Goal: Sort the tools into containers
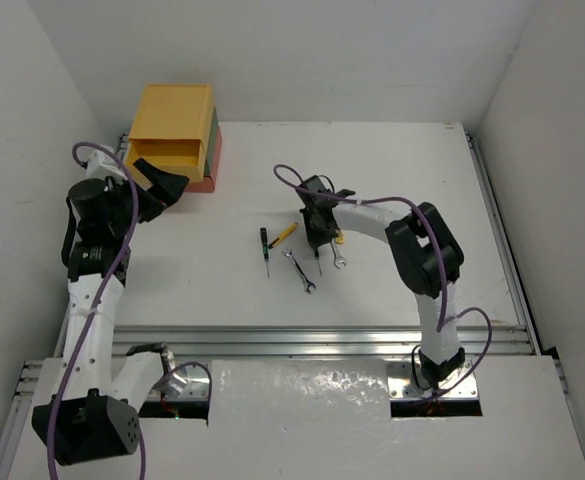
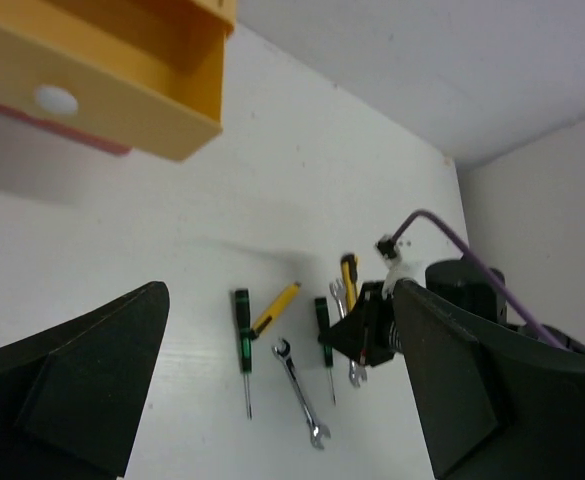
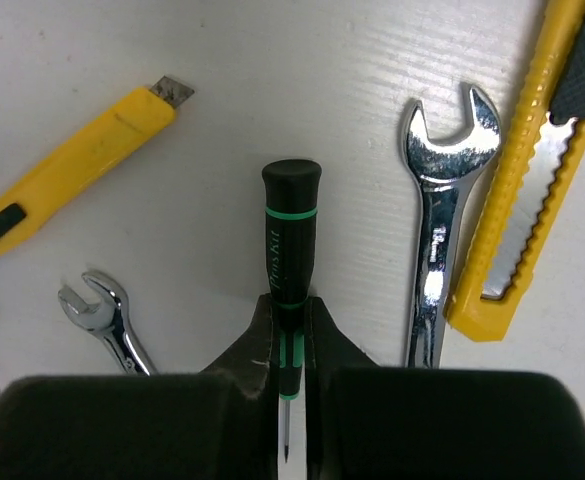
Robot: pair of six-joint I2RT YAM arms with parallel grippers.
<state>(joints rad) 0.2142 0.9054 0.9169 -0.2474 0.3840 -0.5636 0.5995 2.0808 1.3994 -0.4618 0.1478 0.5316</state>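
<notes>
My right gripper (image 1: 320, 228) is down among the tools and shut on a black, green-banded screwdriver (image 3: 291, 235), low over the table. Beside it lie a silver wrench (image 3: 440, 225), a yellow-black utility knife (image 3: 532, 170), a thin yellow-handled tool (image 3: 72, 170) and a second wrench (image 3: 107, 320). Another black screwdriver (image 1: 265, 246) lies further left. The stacked drawers stand at the back left; the yellow top drawer (image 1: 167, 152) is pulled open, above the green one (image 1: 214, 125) and the red-orange one (image 1: 210, 172). My left gripper (image 1: 162, 183) is open and empty, in front of the yellow drawer (image 2: 122, 90).
The white table has side walls on the left, back and right. An aluminium rail (image 1: 322, 340) runs along the near edge. The purple cable of the right arm (image 1: 302, 180) loops above the tools.
</notes>
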